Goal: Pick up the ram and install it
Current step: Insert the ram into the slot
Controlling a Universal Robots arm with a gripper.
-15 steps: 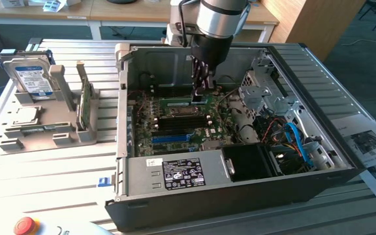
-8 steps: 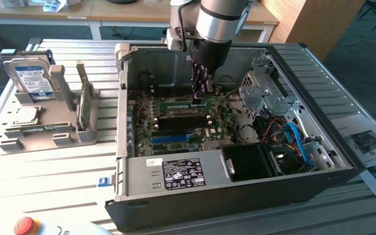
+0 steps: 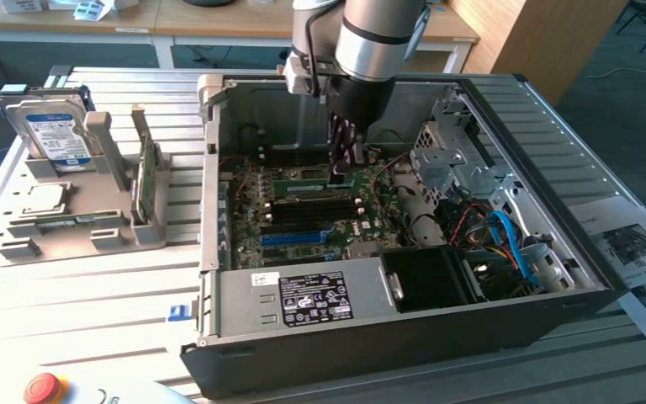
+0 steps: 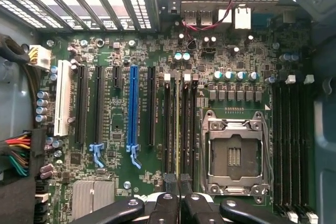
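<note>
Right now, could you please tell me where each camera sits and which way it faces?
Exterior view: off the arm, raised, looking down into the open case; the arm and tool show.
Wrist view: on the wrist, facing straight down at the motherboard; the tool shows.
Shared: motherboard, blue slot, tool shut on the ram.

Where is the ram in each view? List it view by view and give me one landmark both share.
Exterior view: the ram is a green strip on the motherboard, just to that view's left of the gripper.
Wrist view: the ram is a thin edge-on line between black memory slots, running out from the gripper.
Shared landmark: the bright-blue expansion slot.
</note>
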